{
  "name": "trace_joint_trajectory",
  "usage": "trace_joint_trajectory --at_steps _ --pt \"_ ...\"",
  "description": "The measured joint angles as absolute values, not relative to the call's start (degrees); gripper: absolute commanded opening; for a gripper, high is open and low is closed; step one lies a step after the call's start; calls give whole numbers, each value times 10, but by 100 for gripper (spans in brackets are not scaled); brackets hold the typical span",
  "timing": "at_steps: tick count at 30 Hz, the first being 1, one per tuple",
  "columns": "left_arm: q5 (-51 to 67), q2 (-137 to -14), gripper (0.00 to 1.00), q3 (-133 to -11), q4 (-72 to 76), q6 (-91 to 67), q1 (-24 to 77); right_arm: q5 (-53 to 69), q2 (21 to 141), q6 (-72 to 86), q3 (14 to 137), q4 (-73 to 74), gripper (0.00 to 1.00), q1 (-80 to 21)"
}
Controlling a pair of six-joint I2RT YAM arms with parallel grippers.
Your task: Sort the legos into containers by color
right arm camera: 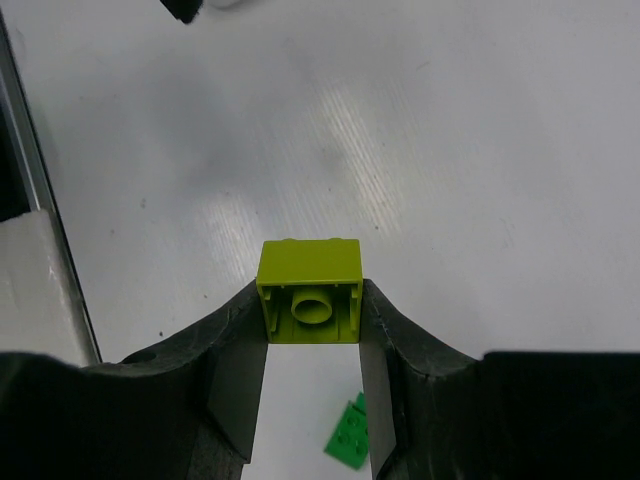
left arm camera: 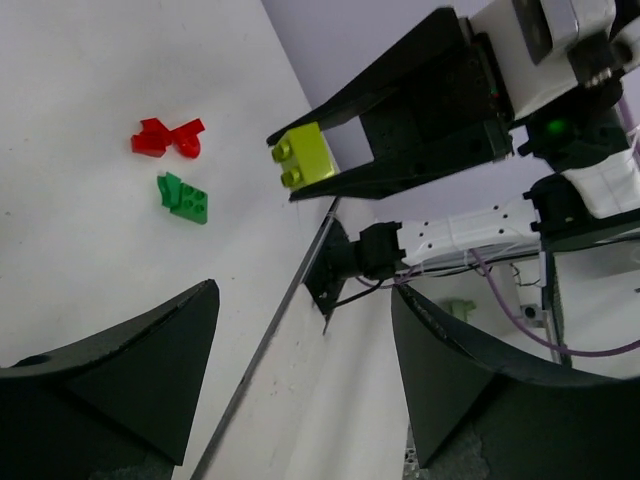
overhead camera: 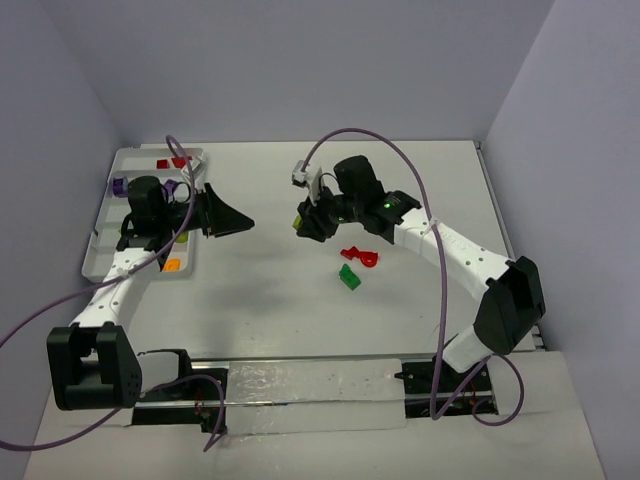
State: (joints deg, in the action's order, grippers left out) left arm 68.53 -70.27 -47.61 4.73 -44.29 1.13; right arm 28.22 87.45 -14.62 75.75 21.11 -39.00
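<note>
lime lego pinched in my right gripper

i grip it across its flat side walls, above the middle of the table. it looks light, stiff and slick, so flat walls, not studs, are the place to hold. my left gripper gapes empty just right of the tray.

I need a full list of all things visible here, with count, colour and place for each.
table: one, white, under everything
tray: one, white, divided, table's left side
red tray legos: two, red, tray's far end
purple lego: at least one, purple, tray's left edge
orange lego: one, orange, tray's near end
loose red legos: apparently two, red, touching, table centre
green lego: count unclear, green, beside the loose red legos
lime-yellow brick: one, lime-yellow, held above the table
left gripper: one, black, open, empty, right of the tray
right gripper: one, black, shut on the lime-yellow brick
</note>
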Motion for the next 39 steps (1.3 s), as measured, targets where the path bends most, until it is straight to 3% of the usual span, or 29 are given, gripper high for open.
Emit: trace_joint_trajectory --at_steps 13,23,33,37,39 --pt "697 -754 80 -438 191 -648 12 314 905 -112 812 162 15 -433" --pt "659 -715 76 -475 72 -522 37 305 933 -132 848 182 16 -469" --pt "576 -684 65 -528 -61 -385 101 265 938 -154 848 197 16 -490" --pt "545 -695 56 -542 -103 -347 114 256 941 -155 849 199 16 -491" --pt "531 -701 46 -546 -119 -332 120 252 941 -155 849 200 16 -492"
